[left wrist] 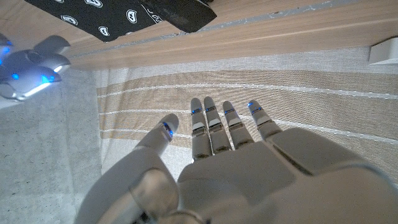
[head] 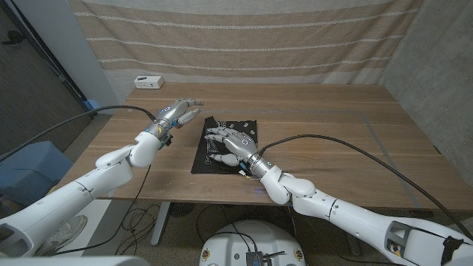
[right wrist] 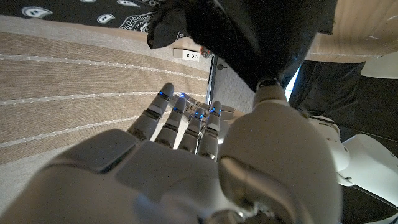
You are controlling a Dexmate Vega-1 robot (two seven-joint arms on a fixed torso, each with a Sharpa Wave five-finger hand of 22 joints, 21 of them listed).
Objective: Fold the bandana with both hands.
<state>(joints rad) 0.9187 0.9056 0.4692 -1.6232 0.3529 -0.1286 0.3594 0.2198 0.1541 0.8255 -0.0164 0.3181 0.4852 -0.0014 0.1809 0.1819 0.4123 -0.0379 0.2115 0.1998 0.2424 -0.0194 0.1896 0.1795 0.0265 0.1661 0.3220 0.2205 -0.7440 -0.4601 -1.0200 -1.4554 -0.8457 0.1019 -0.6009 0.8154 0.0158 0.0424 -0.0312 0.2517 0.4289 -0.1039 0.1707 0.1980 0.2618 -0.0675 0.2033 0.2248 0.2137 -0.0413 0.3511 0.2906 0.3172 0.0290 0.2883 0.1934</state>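
The black bandana (head: 235, 127) with white print lies on the wooden table (head: 332, 125), left of centre. My right hand (head: 228, 142) is over it with fingers spread and straight. In the right wrist view a raised fold of the bandana (right wrist: 249, 37) bulges up around the thumb tip of my right hand (right wrist: 180, 168); the fingers stand apart from it. Just left of the cloth, my left hand (head: 179, 112) hovers open, holding nothing. The left wrist view has my left hand (left wrist: 217, 168), a bandana (left wrist: 118, 18) corner and the right hand's fingertips (left wrist: 31, 62).
A small white box (head: 148, 82) (left wrist: 385, 51) sits at the table's far left edge, by the striped curtain. The right arm's black cable (head: 355, 148) arcs over the table's right half. A blue seat (head: 29, 170) stands off the table's left side.
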